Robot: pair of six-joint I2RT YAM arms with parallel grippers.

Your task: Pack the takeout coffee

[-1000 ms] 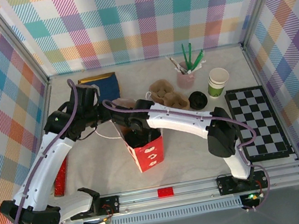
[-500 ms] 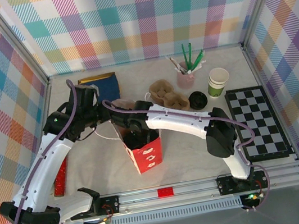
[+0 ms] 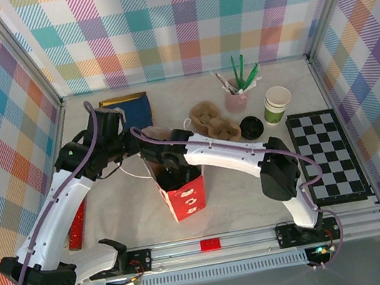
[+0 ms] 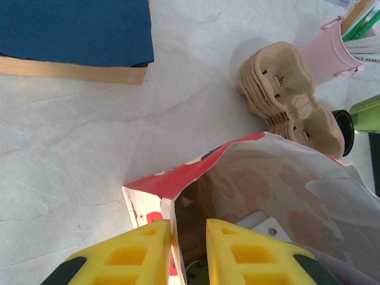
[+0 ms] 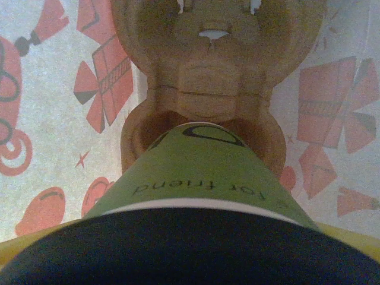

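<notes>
Fingers (image 4: 133,255) of the left claw (image 4: 188,231), both yellow, pinch the rim of the tall red paper bag (image 4: 178,181), one inside and one outside. The right claw (image 3: 171,168) reaches down into that bag, and from above its arm covers the bag's mouth. The right wrist view looks inside: the claw grips the small green paper cup with the black lid (image 5: 196,169), its bottom in a brown cardboard cup tray (image 5: 208,77). Farther back sit a stack of brown trays (image 3: 214,120) and a pink pen cup (image 3: 235,99).

I'm getting bright, even light and soft shadows; the coffee cup (image 5: 196,172) is blurring nearest the right gripper (image 3: 170,169).
</notes>
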